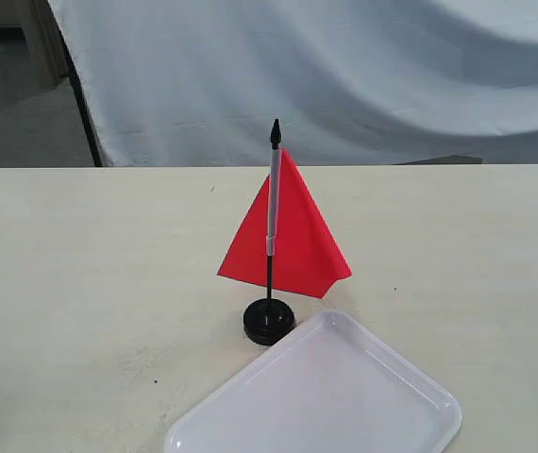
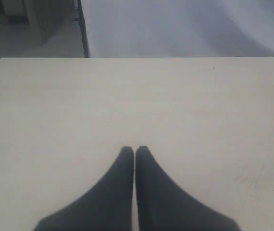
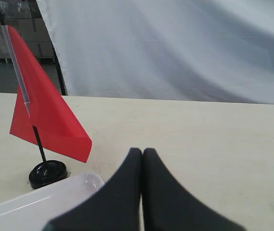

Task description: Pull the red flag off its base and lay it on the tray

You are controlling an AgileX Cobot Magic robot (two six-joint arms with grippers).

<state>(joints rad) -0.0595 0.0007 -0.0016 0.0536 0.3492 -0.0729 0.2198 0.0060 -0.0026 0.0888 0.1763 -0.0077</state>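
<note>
Exterior view is showing the red flag (image 1: 286, 226) standing upright, its thin pole seated in its base (image 1: 269, 322) near the middle of the worktop (image 1: 80, 264). The tray (image 1: 344, 396) is lying empty just beside the base on the camera's side; whether its rim is touching the disc I cannot tell. Neither arm is appearing in this view, so the pull is not yet begun.

The left gripper (image 2: 134, 150) is hanging over bare worktop with its fingers pressed together and nothing between them. The right gripper (image 3: 142, 151) is closed the same way, also empty, and is looking toward the flag, the base and a corner of the tray.

The likeliest trouble, as I judge it, is the base coming up with the pole: the disc looks small and light, and a one-sided pull could be lifting or toppling the whole stand. A grip taken on the red cloth rather than the pole could be slipping or crumpling it. The pole is thin, so a slightly off-centre closing could be knocking it over onto the tray, base and all.
</note>
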